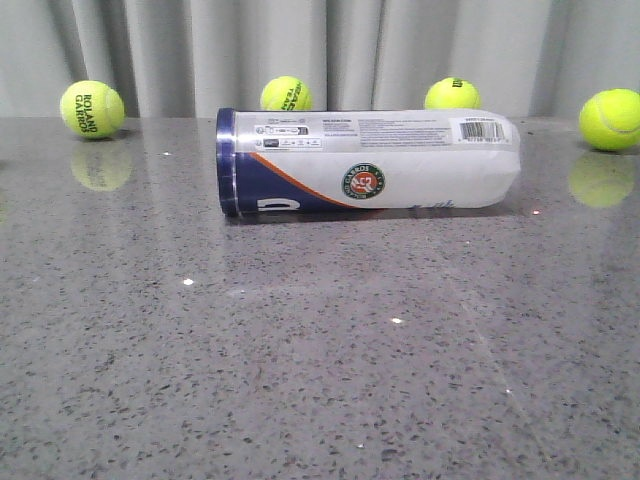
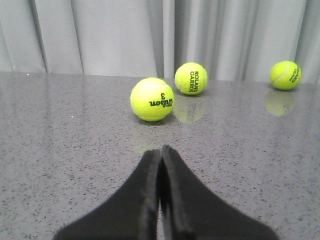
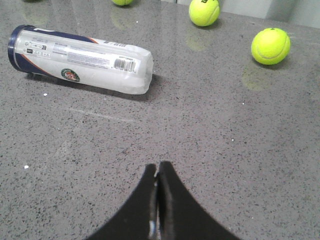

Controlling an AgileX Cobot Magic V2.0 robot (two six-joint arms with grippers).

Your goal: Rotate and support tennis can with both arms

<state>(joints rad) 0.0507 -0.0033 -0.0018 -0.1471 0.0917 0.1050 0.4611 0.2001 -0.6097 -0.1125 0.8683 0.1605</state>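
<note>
The tennis can (image 1: 365,160) lies on its side on the grey table, its dark blue rim to the left and its clear end to the right. It also shows in the right wrist view (image 3: 80,59), well away from my right gripper (image 3: 158,167), which is shut and empty over bare table. My left gripper (image 2: 161,151) is shut and empty too, and the can is out of its view. Neither gripper shows in the front view.
Several yellow tennis balls lie along the back by the grey curtain: far left (image 1: 92,109), behind the can (image 1: 286,94), (image 1: 452,94), and far right (image 1: 610,119). In the left wrist view a Wilson ball (image 2: 152,99) lies ahead of the fingers.
</note>
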